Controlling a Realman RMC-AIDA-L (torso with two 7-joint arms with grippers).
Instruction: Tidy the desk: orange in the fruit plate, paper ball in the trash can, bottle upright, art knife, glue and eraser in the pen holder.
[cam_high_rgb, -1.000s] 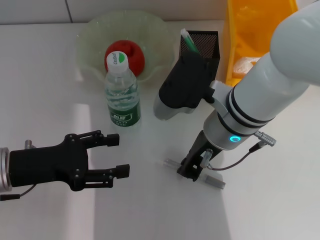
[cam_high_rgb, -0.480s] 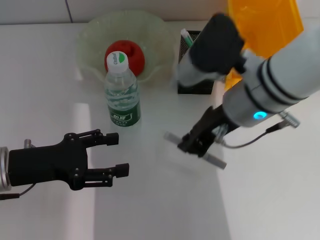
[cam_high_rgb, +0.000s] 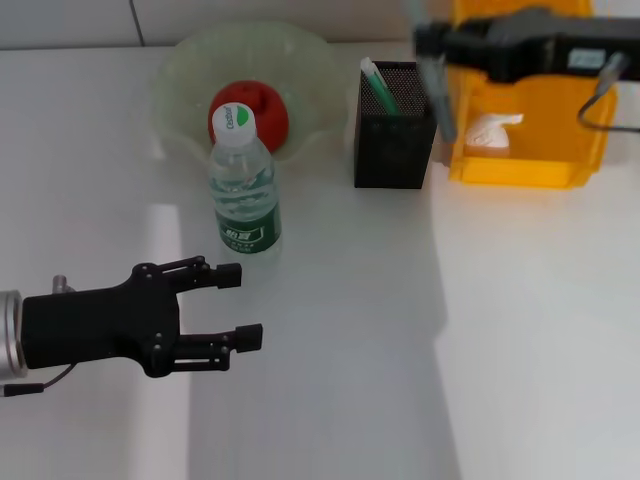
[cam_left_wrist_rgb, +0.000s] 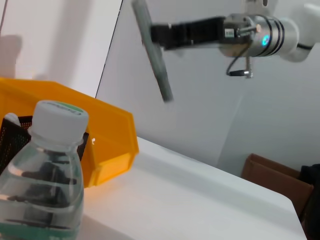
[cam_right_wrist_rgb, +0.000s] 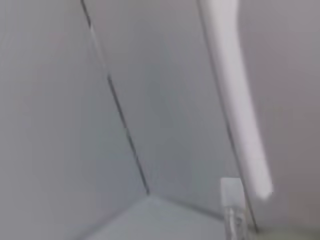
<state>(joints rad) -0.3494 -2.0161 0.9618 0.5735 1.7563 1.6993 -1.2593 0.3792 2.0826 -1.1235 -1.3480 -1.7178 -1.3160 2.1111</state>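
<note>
The knife is a long grey strip held in the air at the far edge of the bench, above the gap between the pen holder and the trash can. It hangs steeply, tilted, with its lower end over the holder's right rim. The right gripper pinches the knife near its middle between its fingers, the arm reaching in level from the right over the can. In the left wrist view the knife juts down from the right gripper, high above the bench.

The holder stands near the far edge, just left of the can, with a green-and-white stick leaning in its left corner. The can sits at the far right corner; the paper ball lies inside it against the near wall.

The orange rests in the fruit plate, which is at the far edge, left of the holder. The bottle stands upright just in front of the plate, its cap overlapping the orange in the head view.

The left gripper hovers near the front left of the bench, in front of the bottle and apart from it, fingers spread and holding nothing.

The right wrist view is too blurred to tell more than a pale strip against a grey wall.
</note>
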